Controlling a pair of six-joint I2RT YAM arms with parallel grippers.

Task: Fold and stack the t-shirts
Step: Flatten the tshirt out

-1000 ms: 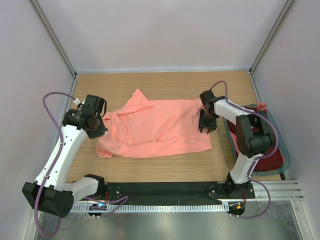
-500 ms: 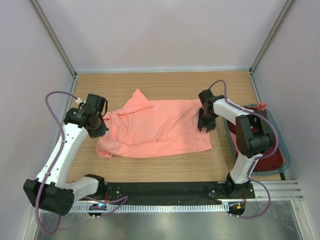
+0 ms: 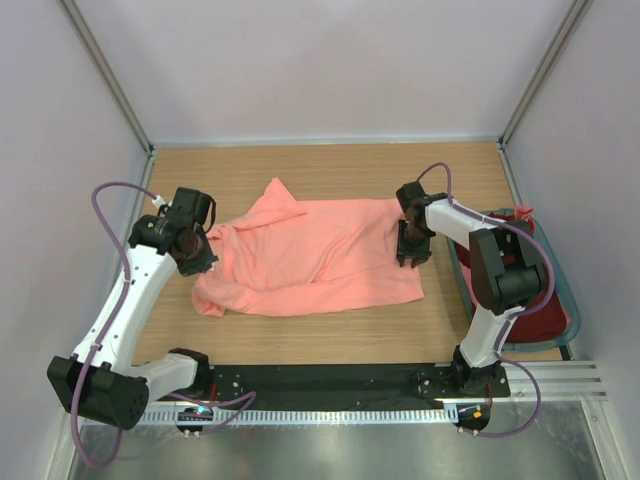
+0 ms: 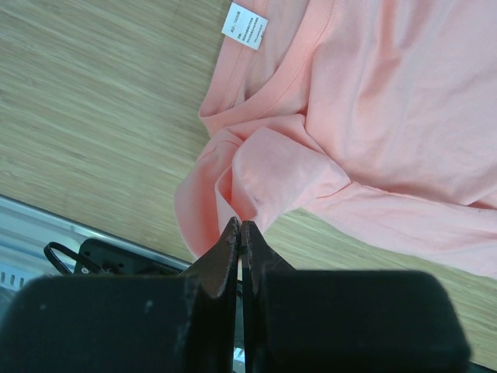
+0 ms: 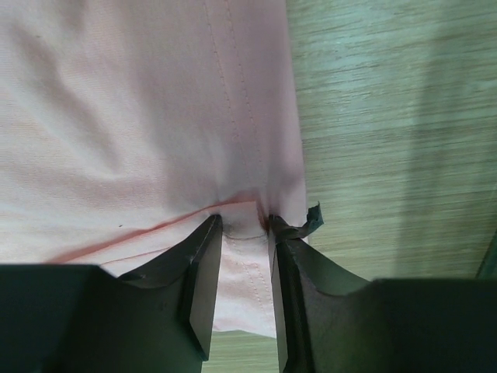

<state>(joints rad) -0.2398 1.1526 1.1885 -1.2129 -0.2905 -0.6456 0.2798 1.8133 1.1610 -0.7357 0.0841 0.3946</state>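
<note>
The pink t-shirt [image 3: 310, 255] lies spread across the middle of the tabletop [image 3: 330, 170], rumpled and not yet folded, with one sleeve turned up toward the far side. It sits between my two arms. My left gripper [image 4: 240, 227] is at the shirt's left edge, near the collar [image 4: 287, 66], where a small white label [image 4: 244, 26] shows on the inside of the neckline. That gripper is fully closed. Its two tips meet right at a bunched ridge of cloth that gathers into them, so I seem to have a thin pinch of the shirt there. My right gripper [image 5: 245, 225] is at the opposite end, down on the stitched hem close to the shirt's right edge. Its fingers [image 5: 203, 264] stand partly apart, with a strip of hem lying in the gap between them. The cloth puckers slightly at the tips, but the fingers have not clamped it. Bare wood shows just beside the right-hand finger. Further to my right, at the edge of the tabletop, stands a grey-teal basket [image 3: 563, 280] holding a dark maroon t-shirt [image 3: 548, 308]. A bit of pink cloth [image 3: 522, 213] pokes up at the basket's far end, and I cannot tell what it belongs to.
</note>
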